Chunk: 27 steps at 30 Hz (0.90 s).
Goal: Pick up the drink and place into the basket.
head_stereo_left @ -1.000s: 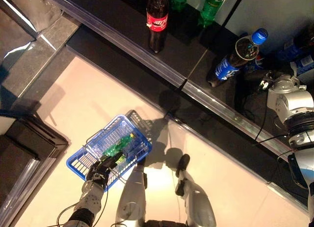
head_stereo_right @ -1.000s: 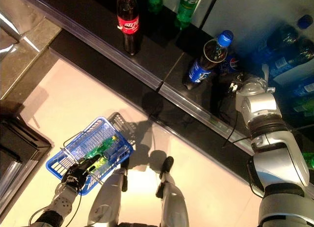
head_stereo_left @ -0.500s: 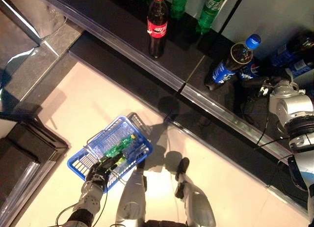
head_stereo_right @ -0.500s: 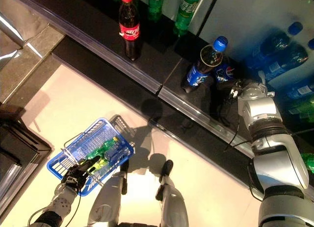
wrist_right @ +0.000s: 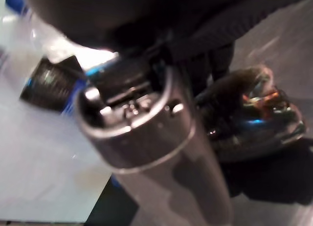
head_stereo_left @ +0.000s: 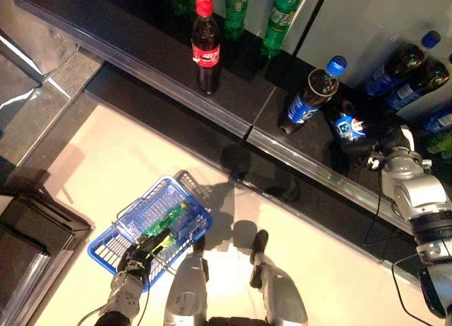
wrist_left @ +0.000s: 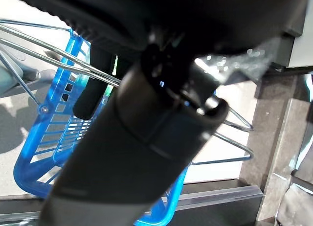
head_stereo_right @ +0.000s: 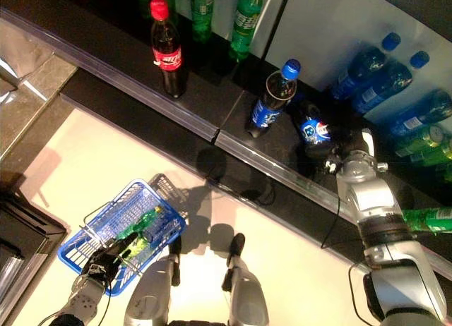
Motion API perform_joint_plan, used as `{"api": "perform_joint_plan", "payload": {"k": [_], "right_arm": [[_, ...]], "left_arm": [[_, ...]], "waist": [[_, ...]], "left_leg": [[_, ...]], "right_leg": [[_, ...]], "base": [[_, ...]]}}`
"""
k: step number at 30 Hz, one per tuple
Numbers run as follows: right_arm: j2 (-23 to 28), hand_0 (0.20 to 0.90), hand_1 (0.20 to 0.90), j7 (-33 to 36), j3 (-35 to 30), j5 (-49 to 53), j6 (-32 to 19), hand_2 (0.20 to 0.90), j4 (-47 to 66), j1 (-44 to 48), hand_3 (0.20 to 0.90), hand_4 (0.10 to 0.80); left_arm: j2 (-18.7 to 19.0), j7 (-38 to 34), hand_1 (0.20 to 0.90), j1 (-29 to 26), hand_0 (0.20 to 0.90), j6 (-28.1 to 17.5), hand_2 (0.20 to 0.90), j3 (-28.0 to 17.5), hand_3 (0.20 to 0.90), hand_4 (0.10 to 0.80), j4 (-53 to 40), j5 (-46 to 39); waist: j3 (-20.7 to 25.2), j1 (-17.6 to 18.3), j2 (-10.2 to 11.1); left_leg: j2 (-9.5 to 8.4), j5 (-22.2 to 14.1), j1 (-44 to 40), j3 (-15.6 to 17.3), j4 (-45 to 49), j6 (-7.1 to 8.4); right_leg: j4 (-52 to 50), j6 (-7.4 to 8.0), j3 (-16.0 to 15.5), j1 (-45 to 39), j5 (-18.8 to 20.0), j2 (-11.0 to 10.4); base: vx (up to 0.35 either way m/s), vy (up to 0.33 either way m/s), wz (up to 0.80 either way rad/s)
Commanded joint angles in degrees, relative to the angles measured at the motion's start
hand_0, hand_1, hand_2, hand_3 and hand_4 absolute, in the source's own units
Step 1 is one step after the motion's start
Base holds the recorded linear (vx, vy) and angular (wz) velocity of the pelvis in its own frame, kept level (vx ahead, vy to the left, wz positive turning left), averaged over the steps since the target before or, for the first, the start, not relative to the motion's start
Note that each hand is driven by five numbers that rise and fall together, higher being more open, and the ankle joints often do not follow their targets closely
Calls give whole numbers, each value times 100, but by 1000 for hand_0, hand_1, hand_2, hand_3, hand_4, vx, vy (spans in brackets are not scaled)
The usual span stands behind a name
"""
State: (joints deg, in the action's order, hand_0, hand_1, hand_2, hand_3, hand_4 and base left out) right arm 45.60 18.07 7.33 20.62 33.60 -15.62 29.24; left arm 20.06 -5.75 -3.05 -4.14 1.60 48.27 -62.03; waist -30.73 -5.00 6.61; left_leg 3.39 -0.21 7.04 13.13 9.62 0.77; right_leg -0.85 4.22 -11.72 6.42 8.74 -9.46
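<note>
A dark drink with a blue label lies tilted on the black shelf at the right; it also shows in the right eye view. My right hand is against it, and in the right wrist view its fingers are half open beside the dark drink. My left hand is shut on the wire handles of the blue basket, which hangs low at the left. A green bottle lies in the basket.
A blue-capped cola bottle stands just left of the tilted drink. A red-labelled cola bottle stands further left, with green bottles behind. Blue bottles and green ones fill the right. A metal rail edges the shelf.
The camera has moved, so the whole picture has shifted and more bottles show at the back right. My right hand stays at the blue-labelled drink. The blue basket hangs as before.
</note>
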Motion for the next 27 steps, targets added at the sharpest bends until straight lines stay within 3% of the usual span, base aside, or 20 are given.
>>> {"api": "perform_joint_plan", "payload": {"k": [1, 13, 20, 24, 27], "right_arm": [[941, 300, 300, 79, -270, -737, 124, 300, 510, -283, 200, 100], [346, 300, 300, 159, -1120, -635, -253, 300, 1880, -1954, 200, 100], [-116, 300, 300, -85, -1342, 508, -1321, 300, 2632, -2709, 200, 100], [-566, 300, 300, -880, -1260, 1543, -2262, 300, 3054, -3098, 200, 100], [-705, 300, 300, -1339, -1206, 1951, -2524, 300, 3083, -3229, 200, 100]], "left_arm": [[-37, 339, 300, 519, 300, -502, 300, -289, 200, 100, -896, 86], [-224, 193, 300, 568, 300, -570, 300, -517, 200, 100, -899, 117], [-310, 219, 300, 598, 300, -734, 300, -517, 200, 100, -857, 37], [-356, 341, 300, 670, 300, -853, 300, -476, 200, 100, -783, -63], [-360, 444, 300, 703, 300, -904, 300, -442, 200, 100, -726, -102]], "waist": [[578, 212, -57], [915, 610, -35], [1064, 818, -77], [1198, 930, -102], [1272, 955, -105]], "left_leg": [[-108, -866, -44, 149, 897, -147], [-44, -982, -352, 421, 869, -166], [-49, -1006, -475, 558, 798, -182], [-82, -1012, -545, 625, 757, -181], [-99, -1020, -561, 652, 754, -177]], "right_leg": [[-803, 158, -89, -169, -854, 69], [-716, 191, 164, -370, -889, 124], [-650, 216, 293, -396, -887, 139], [-606, 229, 362, -412, -880, 141], [-587, 234, 367, -424, -881, 141]], "base": [[7, 32, -16], [-26, 13, -17], [-61, 27, -14], [-40, 36, -7], [-11, 13, -9]]}}
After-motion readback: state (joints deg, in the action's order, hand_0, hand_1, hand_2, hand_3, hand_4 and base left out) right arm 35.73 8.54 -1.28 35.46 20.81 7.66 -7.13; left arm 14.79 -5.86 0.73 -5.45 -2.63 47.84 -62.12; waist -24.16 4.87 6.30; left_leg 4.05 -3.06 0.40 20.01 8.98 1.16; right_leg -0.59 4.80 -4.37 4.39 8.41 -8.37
